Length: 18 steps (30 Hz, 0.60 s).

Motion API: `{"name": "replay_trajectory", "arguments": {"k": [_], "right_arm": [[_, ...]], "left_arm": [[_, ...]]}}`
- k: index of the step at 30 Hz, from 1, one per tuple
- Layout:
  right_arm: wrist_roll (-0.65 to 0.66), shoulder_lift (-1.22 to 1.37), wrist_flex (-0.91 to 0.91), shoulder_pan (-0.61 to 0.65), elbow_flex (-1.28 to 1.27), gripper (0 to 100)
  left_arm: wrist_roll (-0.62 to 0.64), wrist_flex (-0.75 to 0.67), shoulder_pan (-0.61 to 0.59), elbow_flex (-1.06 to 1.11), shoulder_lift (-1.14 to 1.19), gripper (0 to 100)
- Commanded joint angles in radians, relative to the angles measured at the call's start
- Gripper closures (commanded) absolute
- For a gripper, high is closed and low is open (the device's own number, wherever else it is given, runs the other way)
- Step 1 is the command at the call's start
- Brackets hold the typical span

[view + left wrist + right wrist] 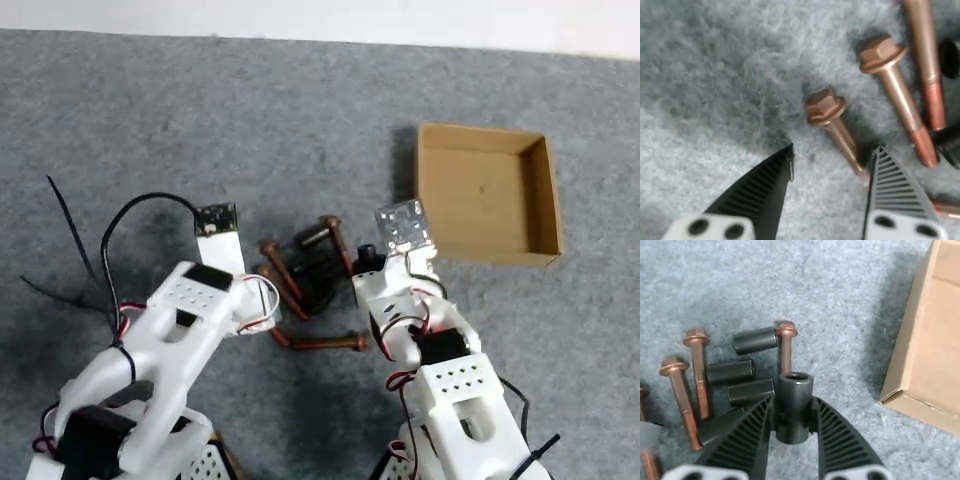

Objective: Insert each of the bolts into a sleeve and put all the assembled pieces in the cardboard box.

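A grey, felt-like covering runs across the whole bench (150,120), and a pale strip of wall (400,15) shows along its far edge. Two white arms lean in from the near side, the left arm (165,340) and the right arm (450,385), both bent toward a small heap of hardware between them. The cardboard box (490,252) sits open-topped on the far right, just beyond the right arm's wrist. The right claw (794,407) is clenched on a dark sleeve (795,390), held between the two ribbed fingers with one open end turned toward the wrist camera and its long axis standing up out of the grip. The left claw (832,155) is spread apart, grasping nothing, its dark finger (765,185) and pale finger (895,185) straddling a copper-coloured bolt (832,122) that lies flat on the covering. That bolt's hex head points away from the claw, and its shank slants back to just beside the pale fingertip. More bolts (696,370) lie near the heap, roughly parallel, heads away from the right claw. Four loose sleeves (730,372) lie on their sides across them. One further bolt (320,342) lies lengthwise between the arms.
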<state>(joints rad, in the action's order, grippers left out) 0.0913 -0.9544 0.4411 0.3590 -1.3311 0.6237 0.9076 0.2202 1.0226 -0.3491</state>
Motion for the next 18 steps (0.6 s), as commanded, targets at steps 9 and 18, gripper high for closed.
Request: {"name": "replay_trajectory", "arguments": {"k": [9,18], "right_arm": [[0.012,-0.027,-0.025,-0.007,0.012,99.5],[0.011,-0.027,-0.025,-0.007,0.010,99.5]], "left_arm": [[0.008,-0.181,0.008,-0.047,0.142,77],[0.008,-0.221,-0.016,-0.047,0.157,77]]}}
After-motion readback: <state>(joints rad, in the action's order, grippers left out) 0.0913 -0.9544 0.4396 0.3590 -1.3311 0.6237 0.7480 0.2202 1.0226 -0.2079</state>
